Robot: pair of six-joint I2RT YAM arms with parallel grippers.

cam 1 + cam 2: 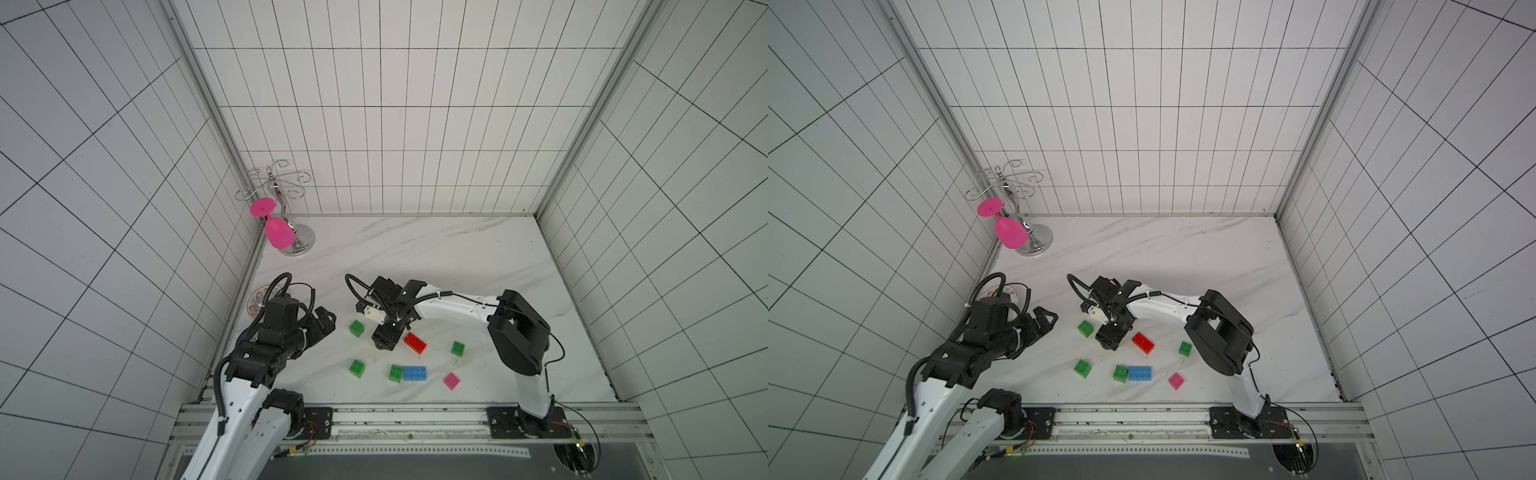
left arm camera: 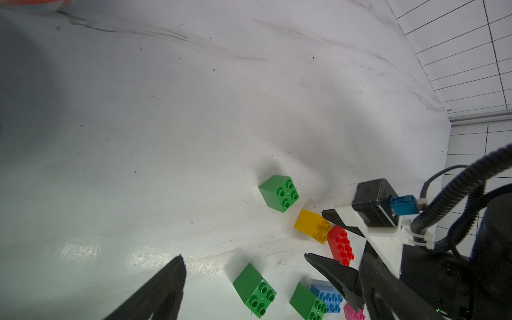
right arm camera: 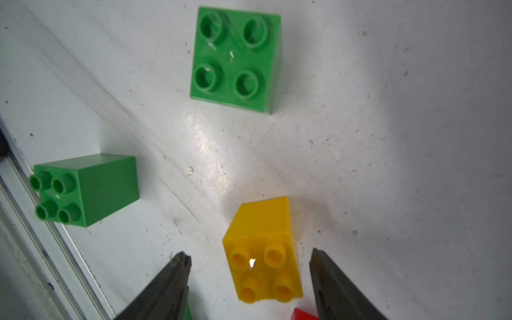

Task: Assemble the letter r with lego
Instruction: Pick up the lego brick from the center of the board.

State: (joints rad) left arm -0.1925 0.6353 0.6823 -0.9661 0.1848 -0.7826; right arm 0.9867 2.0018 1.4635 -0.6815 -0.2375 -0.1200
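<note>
I have the right gripper point(image 3: 249, 256) over the yellow brick point(image 3: 263, 249), jaws parted with one on each side of it and a gap showing on both, so nothing is grasped yet. The brick stands studs up, in the front half of the tabletop point(image 1: 415, 257), about midway between its left and right edges and just beside the red brick point(image 1: 414, 343). The gripper hides it in both top views. I judge it light, rigid and glossy, so it may slip or twist. I would pinch its two smooth opposite walls below the studs, square on. The right arm reaches in from the front right corner, elbow raised, wrist bent steeply down. The left gripper point(image 1: 326, 322) hangs spread wide and empty near the left edge, pointing toward the green cube point(image 1: 356, 328).
</note>
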